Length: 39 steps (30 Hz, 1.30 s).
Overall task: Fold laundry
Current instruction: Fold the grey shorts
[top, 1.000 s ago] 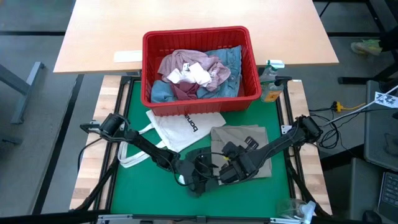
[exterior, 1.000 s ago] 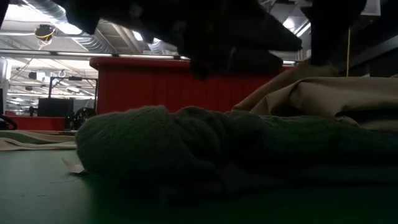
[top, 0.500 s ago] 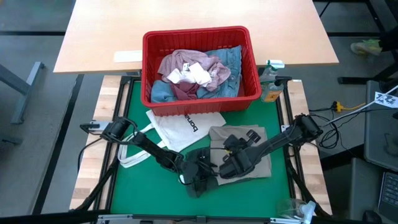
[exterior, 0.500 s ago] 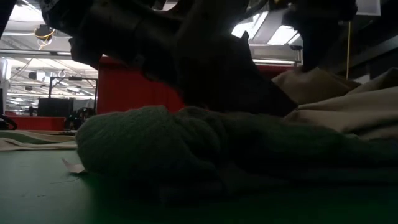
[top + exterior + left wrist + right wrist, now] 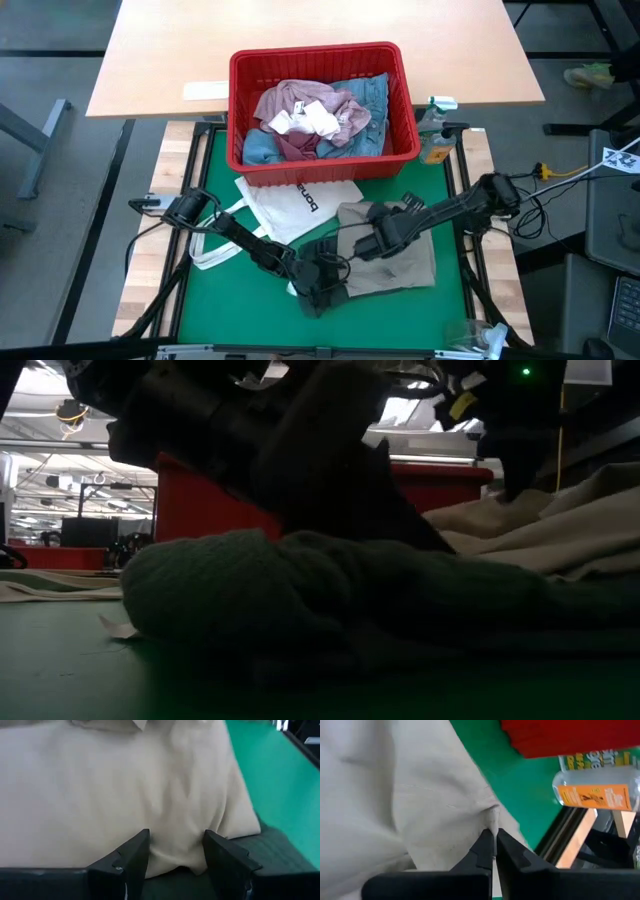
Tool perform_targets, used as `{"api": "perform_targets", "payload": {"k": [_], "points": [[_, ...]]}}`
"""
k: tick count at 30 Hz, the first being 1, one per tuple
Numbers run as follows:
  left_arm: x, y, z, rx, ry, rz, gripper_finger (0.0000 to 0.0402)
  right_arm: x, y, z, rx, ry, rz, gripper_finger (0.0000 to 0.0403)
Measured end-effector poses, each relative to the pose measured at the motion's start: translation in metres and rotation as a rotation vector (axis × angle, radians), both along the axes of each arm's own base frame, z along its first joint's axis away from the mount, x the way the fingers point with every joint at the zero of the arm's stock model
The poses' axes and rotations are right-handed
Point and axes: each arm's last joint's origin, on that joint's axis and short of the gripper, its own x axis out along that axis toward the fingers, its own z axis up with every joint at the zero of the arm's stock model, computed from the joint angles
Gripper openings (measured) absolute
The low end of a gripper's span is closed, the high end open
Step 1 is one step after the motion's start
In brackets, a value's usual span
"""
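right gripper [image 5: 493, 845]: pinched shut on your beige trousers [image 5: 395, 255], near the mat's right edge.
left gripper [image 5: 175, 850]: open, at their left edge.
left to do: basket [image 5: 322, 160] clothes [image 5: 315, 115] wait.

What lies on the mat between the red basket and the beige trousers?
In the high view, the white tote bag fills part of that stretch between red basket and beige trousers; the rest is bare green mat.

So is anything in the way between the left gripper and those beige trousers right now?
Nothing visible. The left gripper is open with the beige trousers directly ahead, their edge lying between its fingers above the dark green top. The right gripper is shut on the trousers' fabric.
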Motion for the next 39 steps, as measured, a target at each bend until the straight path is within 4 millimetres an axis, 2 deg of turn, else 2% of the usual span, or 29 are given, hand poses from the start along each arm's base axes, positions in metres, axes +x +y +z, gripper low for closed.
{"api": "perform_targets", "payload": {"k": [3, 8, 16, 23, 33, 39], "points": [[-0.001, 0.0, -0.002, -0.007, 0.023, 0.009, 0.0183, -0.015, -0.011, 0.002, 0.012, 0.011, -0.031, 0.0008], [-0.002, 0.0, -0.003, -0.004, 0.032, 0.01, 0.0183, -0.038, -0.023, -0.012, 0.027, 0.093, -0.07, 0.0007], [-0.001, 0.0, -0.002, -0.009, 0.02, 0.013, 0.0183, -0.055, -0.026, -0.033, 0.055, 0.21, -0.105, 0.0031], [-0.001, 0.0, -0.002, -0.013, 0.017, 0.011, 0.0183, -0.056, -0.025, -0.033, 0.067, 0.223, -0.114, 0.0058], [-0.001, -0.001, -0.002, -0.019, 0.016, 0.004, 0.0183, -0.055, -0.024, -0.032, 0.123, 0.251, -0.083, 0.0162], [-0.003, -0.005, -0.001, -0.013, 0.014, -0.01, 0.0183, -0.044, -0.017, -0.015, 0.255, 0.202, -0.114, 0.0172]]}}
